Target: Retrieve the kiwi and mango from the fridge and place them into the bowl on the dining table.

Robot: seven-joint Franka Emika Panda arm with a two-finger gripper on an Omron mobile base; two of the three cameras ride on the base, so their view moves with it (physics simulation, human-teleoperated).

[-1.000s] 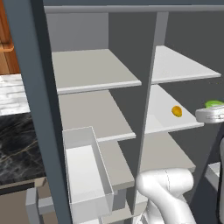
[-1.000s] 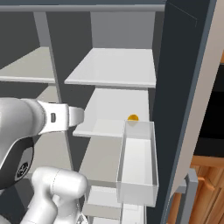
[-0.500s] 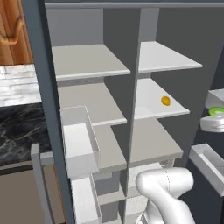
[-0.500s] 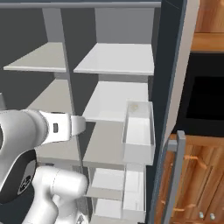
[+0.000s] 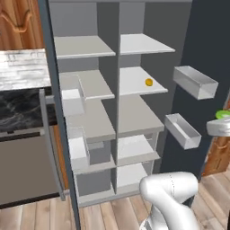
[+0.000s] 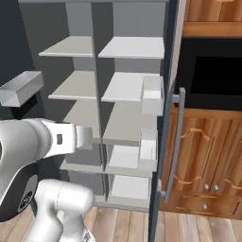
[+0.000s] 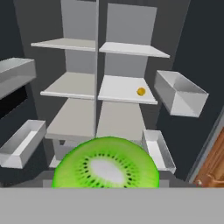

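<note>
The fridge stands open in front of me, with light grey shelves. On its right middle shelf lies the small yellow-orange mango, which the hand view has at centre right. My gripper is at the right edge of the left base view, well back from the shelves, shut on the kiwi. In the hand view the kiwi's green cut face sits low in the middle and hides my fingertips. The bowl and the dining table are out of view.
White door bins jut from the open right door, and more bins hang on the left door. A black marble counter lies to the left. Wooden cabinets and a dark oven niche stand to the right.
The whole picture has shifted: the base has backed away from the fridge, which now looks smaller with both doors in sight. The kiwi stays in the gripper. The mango has not moved.
</note>
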